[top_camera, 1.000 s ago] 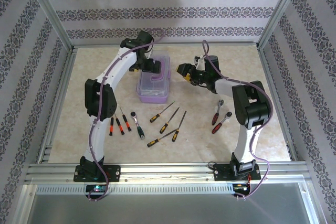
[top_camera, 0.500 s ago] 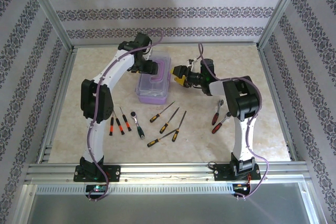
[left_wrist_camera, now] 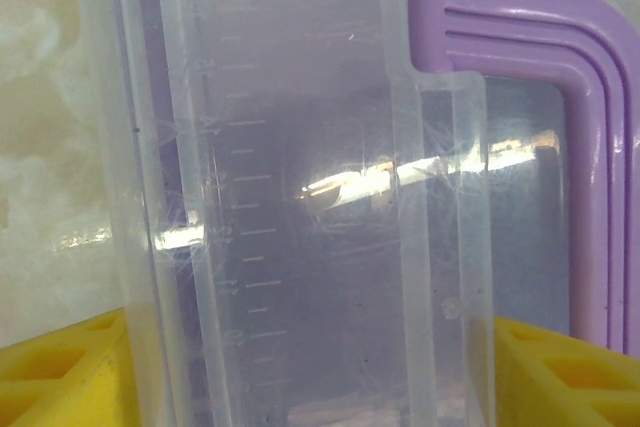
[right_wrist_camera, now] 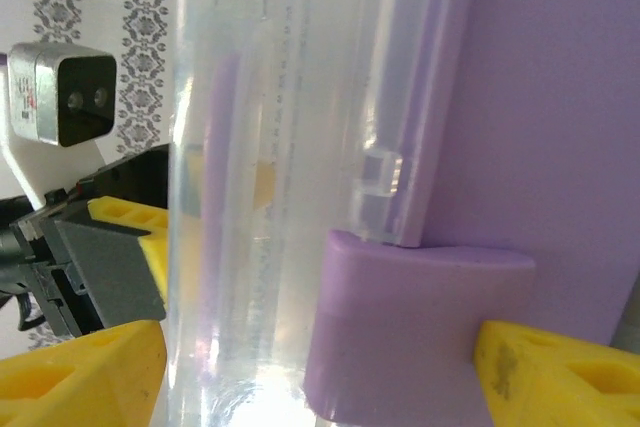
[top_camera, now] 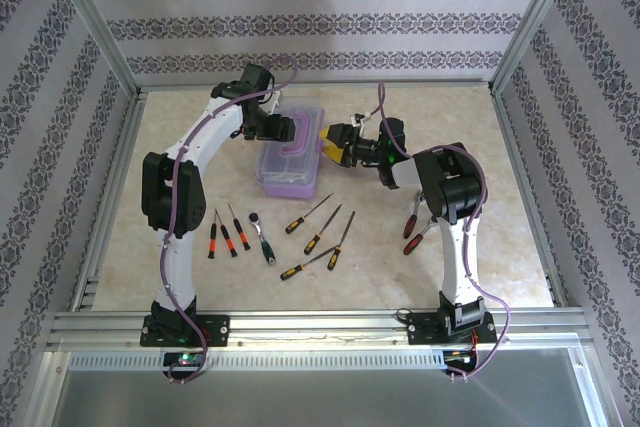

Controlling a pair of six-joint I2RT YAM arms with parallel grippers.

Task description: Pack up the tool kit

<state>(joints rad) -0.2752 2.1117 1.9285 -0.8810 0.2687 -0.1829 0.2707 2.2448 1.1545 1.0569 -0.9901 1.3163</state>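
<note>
at the tool kit [top_camera: 290,175], both arms' jaws straddle its edges.

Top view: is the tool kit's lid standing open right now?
No. The tool kit is closed, with its clear lid lying flat on the lilac base and the purple handle on top.

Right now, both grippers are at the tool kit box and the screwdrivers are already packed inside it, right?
Not quite. The screwdrivers are not inside: the top external view shows them loose on the table, nearer the arm bases than the tool kit box. The left gripper and right gripper are indeed at the box.
</note>
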